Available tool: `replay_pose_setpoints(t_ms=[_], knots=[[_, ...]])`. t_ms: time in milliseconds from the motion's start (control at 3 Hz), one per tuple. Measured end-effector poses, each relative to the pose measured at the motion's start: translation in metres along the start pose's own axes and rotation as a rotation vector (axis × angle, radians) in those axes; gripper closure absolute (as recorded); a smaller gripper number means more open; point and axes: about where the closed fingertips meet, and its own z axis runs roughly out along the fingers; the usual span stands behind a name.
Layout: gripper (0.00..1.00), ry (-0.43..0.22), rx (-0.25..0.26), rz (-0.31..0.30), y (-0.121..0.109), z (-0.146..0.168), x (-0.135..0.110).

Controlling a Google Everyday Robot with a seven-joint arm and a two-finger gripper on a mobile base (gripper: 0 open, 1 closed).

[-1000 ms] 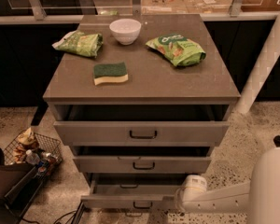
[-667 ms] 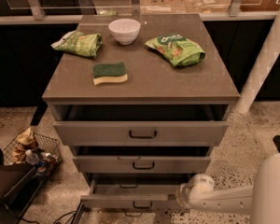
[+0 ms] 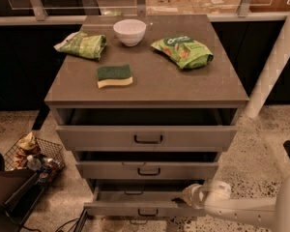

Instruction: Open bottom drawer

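The grey cabinet [image 3: 147,83] has three drawers, all pulled out somewhat. The bottom drawer [image 3: 130,208] is the lowest and stands pulled out furthest, with its pale grey inside showing and a small black bar handle [image 3: 148,212] on its front. My gripper [image 3: 187,197] reaches in from the lower right on a white arm [image 3: 241,211] and sits at the right end of the bottom drawer's front, at its top edge.
On the cabinet top lie a white bowl [image 3: 129,31], two green snack bags [image 3: 82,44] [image 3: 182,50] and a green-and-yellow sponge [image 3: 114,75]. A wire basket [image 3: 31,153] with rubbish stands on the floor at the left. A white post [image 3: 275,66] rises at the right.
The bottom drawer has not moved. My gripper and arm have moved slightly right.
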Motion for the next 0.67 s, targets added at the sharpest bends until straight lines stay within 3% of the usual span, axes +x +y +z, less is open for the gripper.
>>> replay_pose_setpoints(t_ms=[333, 667], knots=[[1.0, 0.043, 0.004, -0.013, -0.012, 0.03, -0.017], [1.0, 0.118, -0.024, -0.028, -0.007, 0.03, -0.003]])
